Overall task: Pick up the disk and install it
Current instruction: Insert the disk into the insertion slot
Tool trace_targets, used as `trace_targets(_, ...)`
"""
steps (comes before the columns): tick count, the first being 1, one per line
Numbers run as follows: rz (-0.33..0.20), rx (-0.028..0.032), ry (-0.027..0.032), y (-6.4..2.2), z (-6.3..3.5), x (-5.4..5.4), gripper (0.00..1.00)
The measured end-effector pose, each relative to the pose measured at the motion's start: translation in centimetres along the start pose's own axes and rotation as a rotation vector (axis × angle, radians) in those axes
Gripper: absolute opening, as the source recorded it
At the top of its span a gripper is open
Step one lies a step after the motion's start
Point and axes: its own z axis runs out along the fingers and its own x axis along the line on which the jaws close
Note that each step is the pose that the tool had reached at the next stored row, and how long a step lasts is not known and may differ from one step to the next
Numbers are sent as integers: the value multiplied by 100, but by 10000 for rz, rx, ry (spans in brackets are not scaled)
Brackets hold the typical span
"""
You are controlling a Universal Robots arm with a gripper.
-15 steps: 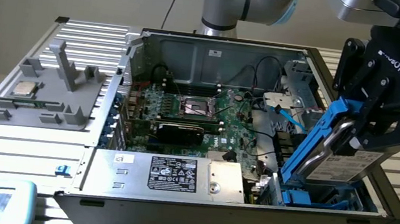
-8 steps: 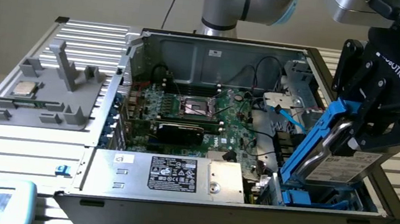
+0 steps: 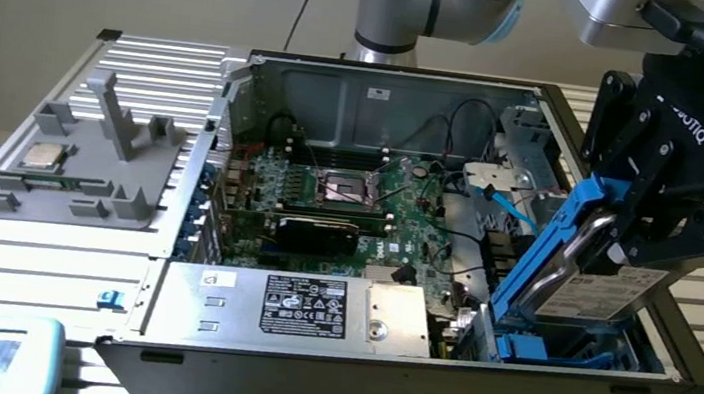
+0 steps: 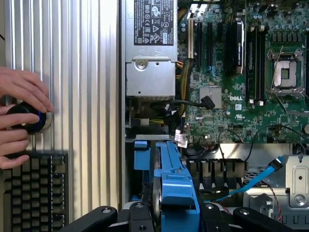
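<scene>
The gripper is pinching the disk, which hangs tilted in its grasp just above the blue drive bay directly beneath (pickup looks done), though it is not yet seated.

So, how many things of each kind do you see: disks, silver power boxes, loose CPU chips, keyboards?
disk: 1, gripped by the hand
silver power box: 1
loose CPU chip: 1
keyboard: 1
Total: 4
</scene>
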Motion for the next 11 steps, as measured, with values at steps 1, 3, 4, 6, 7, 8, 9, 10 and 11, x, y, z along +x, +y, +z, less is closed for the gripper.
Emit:
trace_targets(1,0,2,-2,0,2,5,37)
trace_targets(3,1,9,-3,0,6,8,37)
trace_targets(4,0,13,-3,-1,9,12,37)
trace_targets(6,0,19,-1,0,14,19,37)
trace_targets(7,0,22,-3,-1,20,20,37)
trace_targets(8,0,25,-1,-1,24,20,37)
trace_targets(9,-1,27,-2,-1,31,20,37)
trace_targets(10,0,31,-2,-1,37,21,37)
trace_targets(11,1,33,-3,0,43,21,37)
